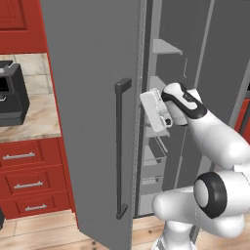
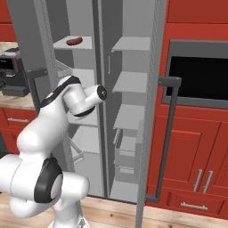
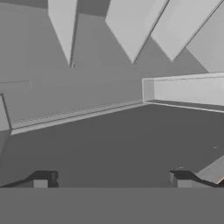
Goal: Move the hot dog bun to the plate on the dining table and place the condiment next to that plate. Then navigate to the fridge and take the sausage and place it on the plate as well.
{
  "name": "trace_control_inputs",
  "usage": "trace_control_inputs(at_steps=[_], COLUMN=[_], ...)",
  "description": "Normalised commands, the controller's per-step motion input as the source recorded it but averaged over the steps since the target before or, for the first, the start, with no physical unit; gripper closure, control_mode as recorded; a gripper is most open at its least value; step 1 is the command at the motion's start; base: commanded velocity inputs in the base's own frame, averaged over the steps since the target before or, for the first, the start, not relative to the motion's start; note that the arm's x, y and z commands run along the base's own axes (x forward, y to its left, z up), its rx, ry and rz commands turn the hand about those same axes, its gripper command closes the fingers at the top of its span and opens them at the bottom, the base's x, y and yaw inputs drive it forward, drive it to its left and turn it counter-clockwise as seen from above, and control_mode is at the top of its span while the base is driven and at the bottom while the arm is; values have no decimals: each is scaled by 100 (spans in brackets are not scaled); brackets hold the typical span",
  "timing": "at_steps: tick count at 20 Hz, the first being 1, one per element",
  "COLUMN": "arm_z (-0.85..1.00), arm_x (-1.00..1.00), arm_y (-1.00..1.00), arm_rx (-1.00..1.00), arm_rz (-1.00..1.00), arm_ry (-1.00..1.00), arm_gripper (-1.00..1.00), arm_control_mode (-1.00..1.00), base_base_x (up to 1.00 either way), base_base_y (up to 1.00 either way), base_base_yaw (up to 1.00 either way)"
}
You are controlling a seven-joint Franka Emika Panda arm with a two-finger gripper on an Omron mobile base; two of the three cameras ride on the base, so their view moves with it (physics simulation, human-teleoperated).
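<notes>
The fridge (image 1: 93, 97) stands open, with grey shelves (image 2: 129, 82) inside. The sausage (image 2: 74, 41), short and reddish-brown, lies on the top left shelf (image 2: 82, 44). My gripper (image 1: 152, 110) reaches in between the doors at mid height, well below the sausage. In the hand view the gripper (image 3: 111, 180) is open: its dark fingertips (image 3: 41, 180) stand wide apart with nothing between them, facing bare grey shelves and the inner wall. The hot dog bun, the plate and the dining table are out of view.
The fridge's left door (image 1: 88, 146) swings out beside my arm, its bar handle (image 1: 121, 146) close by. The right door's handle (image 2: 167, 133) is on my other side. A black appliance (image 1: 10, 95) sits on the marble worktop over red drawers (image 1: 29, 183). A black oven (image 2: 198, 78) is set in red cabinets.
</notes>
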Motion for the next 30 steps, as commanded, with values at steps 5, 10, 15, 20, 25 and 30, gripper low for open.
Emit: trace_control_inputs(at_steps=[5, 10, 15, 20, 25, 30], arm_z=[-16, -15, -15, -13, -2, 0], arm_x=[-11, -27, -42, -48, -46, -32], arm_y=[55, 64, 71, 78, 80, 76], arm_rx=[0, 0, 0, 0, 0, -2], arm_rz=[4, 9, 12, 13, 13, 14], arm_ry=[-3, -4, -6, -7, -5, -3], arm_gripper=[-100, -100, -100, -100, -100, -100], arm_control_mode=[-100, -100, -100, -100, -100, -100], base_base_x=[0, 0, 0, 0, 0, 0], base_base_y=[0, 0, 0, 0, 0, 0], base_base_yaw=[0, 0, 0, 0, 0, 0])
